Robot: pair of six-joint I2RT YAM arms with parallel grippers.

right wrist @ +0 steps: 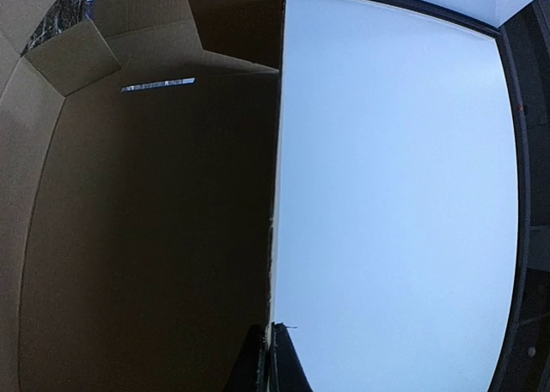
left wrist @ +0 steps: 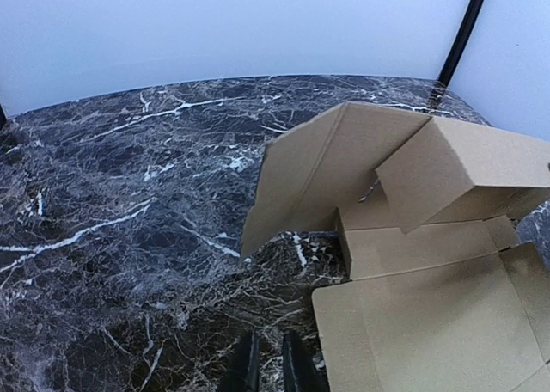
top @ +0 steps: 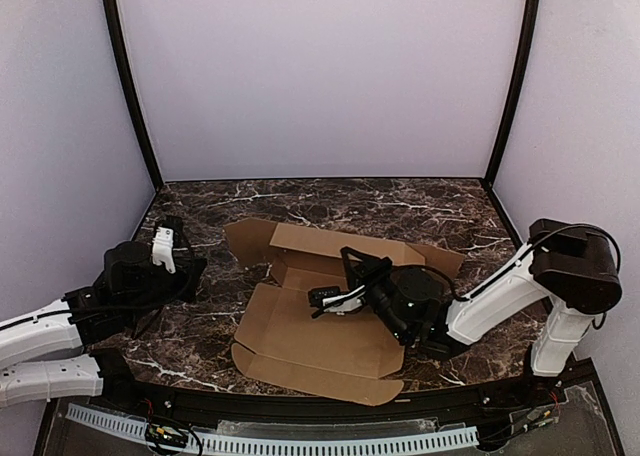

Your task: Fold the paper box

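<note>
The paper box lies opened out on the dark marble table, about midway between the left and right edges. Its near flap lies flat and reaches almost to the near edge. The wide main panel behind that flap also lies flat on the table.

The right arm reaches in from the near right corner, and the right hand is over the middle of the sheet. In the right wrist view this hand is clenched on the bare edge of a cardboard panel, with one finger on each side of it. That panel fills the left half of the view, and a thin slot is cut through it.

The left hand sits near the left edge of the table, apart from the cardboard. In the left wrist view its fingers are drawn close together above bare marble, with only a narrow gap and nothing held between them.

Farther back, the box's far panels are raised off the table. From the left wrist they lean at angles, one folded over another. Beyond them bare marble runs to the far edge, where a pale wall rises.
</note>
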